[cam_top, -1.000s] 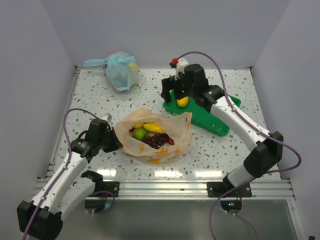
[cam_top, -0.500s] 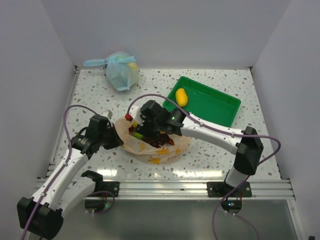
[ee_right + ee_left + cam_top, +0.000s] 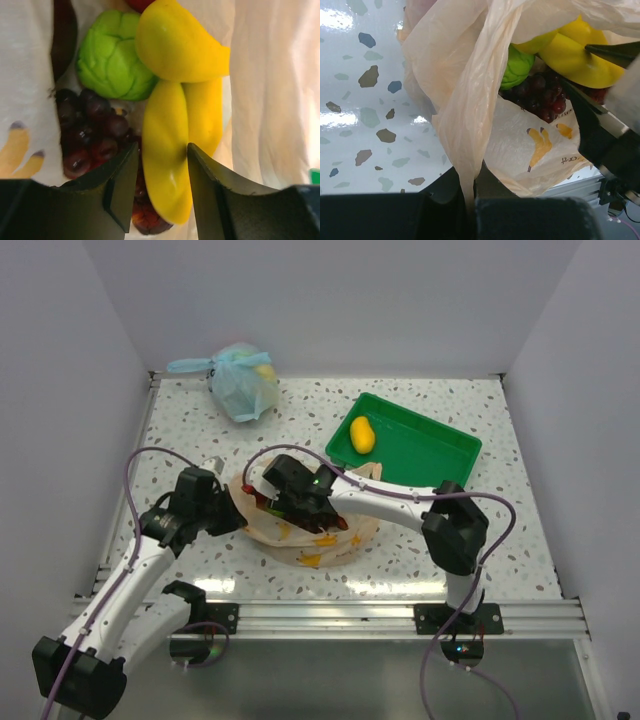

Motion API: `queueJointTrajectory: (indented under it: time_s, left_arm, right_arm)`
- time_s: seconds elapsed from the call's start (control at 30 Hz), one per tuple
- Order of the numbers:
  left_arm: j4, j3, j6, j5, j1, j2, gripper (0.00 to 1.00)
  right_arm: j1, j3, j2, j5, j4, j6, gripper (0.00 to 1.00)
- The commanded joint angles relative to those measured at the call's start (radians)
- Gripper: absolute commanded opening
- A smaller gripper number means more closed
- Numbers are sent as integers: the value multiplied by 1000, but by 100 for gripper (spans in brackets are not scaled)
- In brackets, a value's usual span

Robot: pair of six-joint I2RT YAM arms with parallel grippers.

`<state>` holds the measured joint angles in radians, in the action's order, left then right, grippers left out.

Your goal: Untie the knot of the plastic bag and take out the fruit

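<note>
The pale-orange plastic bag (image 3: 312,556) lies open in the middle of the table; no knot shows. My left gripper (image 3: 228,520) is shut on a bunched strip of the bag's left rim (image 3: 465,165) and holds the mouth open. My right gripper (image 3: 285,502) is down inside the bag. Its fingers (image 3: 122,185) press both sides of a yellow banana (image 3: 170,125). A bumpy green fruit (image 3: 112,55), dark purple grapes (image 3: 90,130) and another yellow piece (image 3: 180,45) lie around it. A yellow mango (image 3: 362,434) lies in the green tray (image 3: 430,452).
A knotted light blue bag (image 3: 243,383) with fruit inside sits at the back left. The green tray stands at the back right, close behind the orange bag. The right arm (image 3: 400,502) stretches across from the right over the bag.
My right gripper left the mango in the tray, swung left and down into the orange bag, and now closes round the banana. My left gripper has kept its hold on the bag rim.
</note>
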<state>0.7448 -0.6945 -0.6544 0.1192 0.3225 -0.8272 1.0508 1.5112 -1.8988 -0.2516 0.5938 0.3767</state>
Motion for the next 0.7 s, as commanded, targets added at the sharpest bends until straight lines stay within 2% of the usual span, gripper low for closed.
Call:
queueJointTrajectory:
  time_s: [0.0, 0.13, 0.27, 0.3, 0.33, 0.37, 0.4, 0.47, 0.67]
  left_arm:
    - [7, -33, -13, 8, -5, 19, 0]
    - [10, -20, -13, 2, -5, 25, 0]
    - [1, -10, -17, 2, -5, 26, 0]
    - [-4, -8, -19, 0, -5, 26, 0]
    - [-5, -5, -22, 0, -5, 25, 0]
    - [-8, -4, -24, 2, -5, 25, 0]
    - [-10, -3, -24, 0, -5, 23, 0]
    - [-9, -2, -24, -4, -5, 22, 0]
    - [-10, 1, -25, -24, -5, 20, 0]
  right_arm:
    - [-5, 23, -36, -84, -64, 30, 48]
    - [-6, 21, -51, -81, -77, 34, 40]
    - [-6, 14, -34, -15, -51, 33, 45]
    - [-6, 9, -34, -14, -49, 30, 41]
    - [-6, 7, -36, -18, -48, 30, 22]
    - [-6, 7, -33, -21, -40, 28, 12]
    - [-8, 7, -28, -20, -37, 25, 7]
    - [-5, 7, -7, 24, -25, 18, 0]
    - [-5, 20, 133, 208, 31, -16, 0]
